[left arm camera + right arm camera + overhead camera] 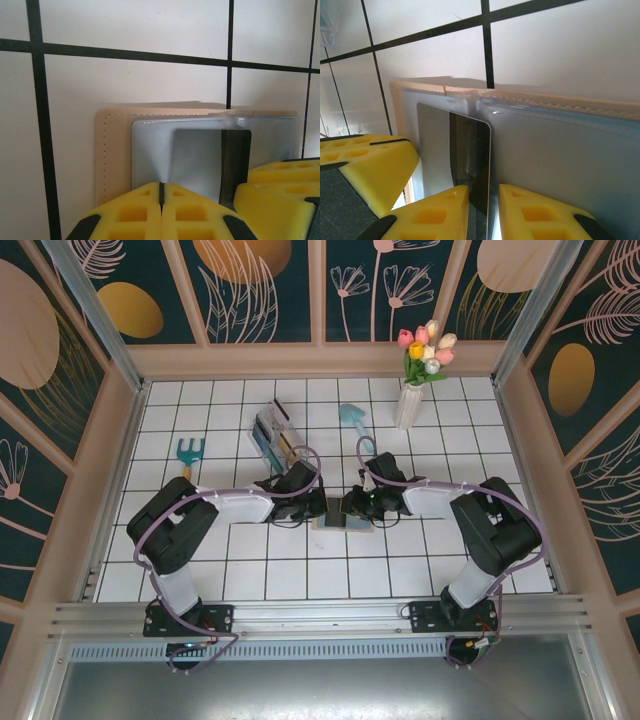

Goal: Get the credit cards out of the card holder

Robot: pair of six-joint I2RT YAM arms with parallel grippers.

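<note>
Left gripper (161, 210), fingers closed together, pins the open card holder (117, 150) flat mid-table. Right gripper (482, 212) straddles the dark credit card (470, 160) to slide it out; not clamped yet.

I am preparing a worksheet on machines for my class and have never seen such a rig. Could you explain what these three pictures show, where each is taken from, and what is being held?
Two robot arms stand at a white tiled table. The overhead picture looks down on both; the other two come from cameras on each wrist.

In the middle lies an open flat tan card holder, blue-grey inside, with a glossy dark card lying in its pocket. The left claw, with yellow fingers, is shut at the holder's near edge. The right claw is open, its fingers on either side of the card's edge.

Behind are a clear slotted rack, a small blue rake, a blue trowel and a white vase of tulips.
</note>
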